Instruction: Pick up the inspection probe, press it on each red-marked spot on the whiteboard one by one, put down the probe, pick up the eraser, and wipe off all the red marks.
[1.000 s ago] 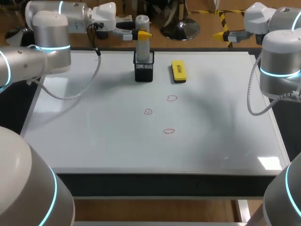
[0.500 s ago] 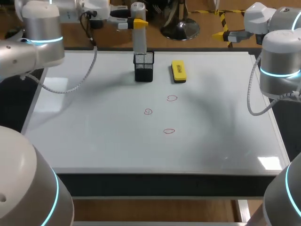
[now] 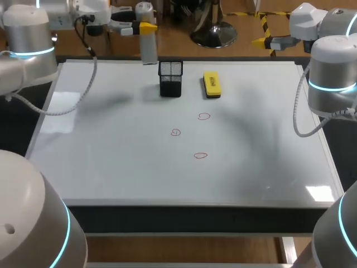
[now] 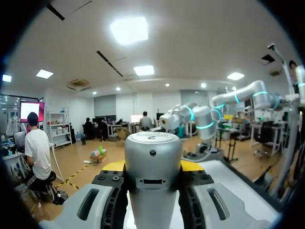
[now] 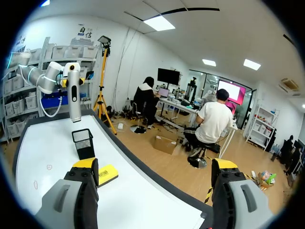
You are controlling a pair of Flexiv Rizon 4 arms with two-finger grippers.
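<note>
Inspection probe [image 3: 148,47] hangs upright over the whiteboard's [image 3: 111,145] far edge, pinched in the left gripper [image 3: 146,27], just left of the mesh holder [image 3: 170,78]. Keep it vertical, carry it to the leftmost red mark [image 3: 175,132], and descend gently. Eraser [image 3: 212,84] lies right of the holder. Right gripper [image 5: 155,167] is spread and empty.

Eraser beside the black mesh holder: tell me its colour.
The eraser is yellow; the head view shows it best.
</note>
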